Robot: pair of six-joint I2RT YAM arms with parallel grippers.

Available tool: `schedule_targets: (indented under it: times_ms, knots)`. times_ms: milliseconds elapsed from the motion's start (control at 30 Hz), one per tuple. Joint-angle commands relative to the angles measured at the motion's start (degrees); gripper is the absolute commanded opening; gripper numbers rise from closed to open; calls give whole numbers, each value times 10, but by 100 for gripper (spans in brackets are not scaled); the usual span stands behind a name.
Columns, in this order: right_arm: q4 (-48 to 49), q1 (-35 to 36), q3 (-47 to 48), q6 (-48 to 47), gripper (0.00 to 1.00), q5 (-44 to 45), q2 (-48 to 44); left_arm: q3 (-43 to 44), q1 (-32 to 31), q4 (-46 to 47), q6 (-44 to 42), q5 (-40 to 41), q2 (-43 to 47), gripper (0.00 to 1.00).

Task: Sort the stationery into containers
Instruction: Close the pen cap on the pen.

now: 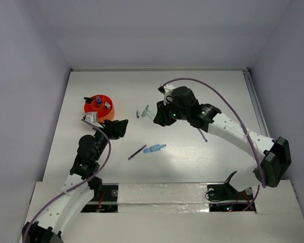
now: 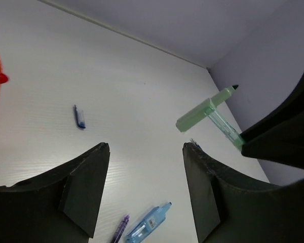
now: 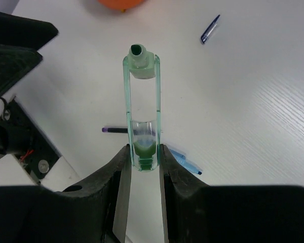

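- The right gripper (image 3: 143,153) pinches one end of the green marker (image 3: 142,96), which juts straight out past its fingertips, above the table (image 1: 202,91).
- The left gripper (image 2: 146,149) is spread and empty, near the orange cup (image 1: 99,107).

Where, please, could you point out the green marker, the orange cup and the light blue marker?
green marker (image 2: 205,110): left wrist view, on its pale green barrel.
orange cup (image 1: 106,114): top external view, on its near outer wall.
light blue marker (image 1: 155,149): top external view, on the middle of its barrel.
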State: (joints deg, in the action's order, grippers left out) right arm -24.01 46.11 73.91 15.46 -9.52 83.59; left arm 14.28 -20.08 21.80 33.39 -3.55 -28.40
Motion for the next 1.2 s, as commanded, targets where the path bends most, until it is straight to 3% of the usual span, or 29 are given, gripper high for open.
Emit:
schedule_targets:
  times_ms: [0,267,800,1000,1167]
  knots:
    - [-14,-4,39,11,0,-80,-21,-7,-25,109,-28,-74,-27,56]
    - [-44,-15,85,25,0,-147,-6,22,-150,158,-133,-18,-69,57]
    - [-38,-15,59,33,0,-189,-15,53,-177,161,-193,51,-98,54]
    - [-34,-15,51,35,0,-189,-12,61,-197,159,-213,69,-103,37]
    - [-30,-21,45,37,0,-190,-17,63,-210,154,-216,71,-102,15]
